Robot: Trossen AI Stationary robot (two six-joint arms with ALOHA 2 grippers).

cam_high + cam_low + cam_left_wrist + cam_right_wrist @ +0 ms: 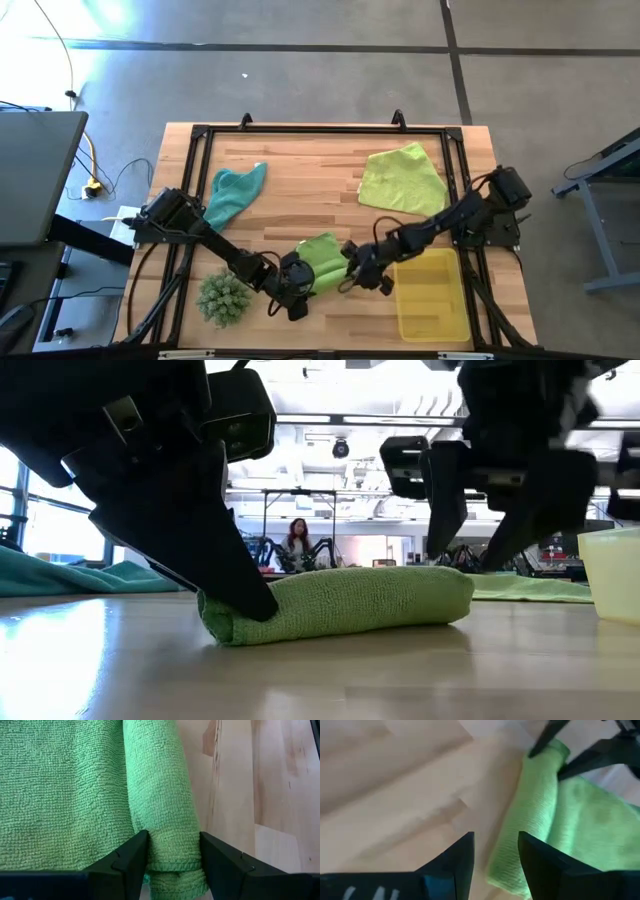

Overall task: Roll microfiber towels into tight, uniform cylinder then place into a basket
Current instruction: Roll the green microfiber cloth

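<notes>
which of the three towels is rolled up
The bright green towel at the table's front, between the two arms. The teal towel and pale yellow-green towel lie loose farther back.

Both arms are matte black, built of slim tubes joined by bulkier, blocky joints. The left arm (205,240) and right arm (450,215) each rise from a boxy black base at the table's (300,190) side rail, with thin dark cables looping beside the links. The fingers (127,862) are flat black wedges with angled, faceted inner faces and sharp moulded edges; the right fingers (455,865) look alike.
</notes>
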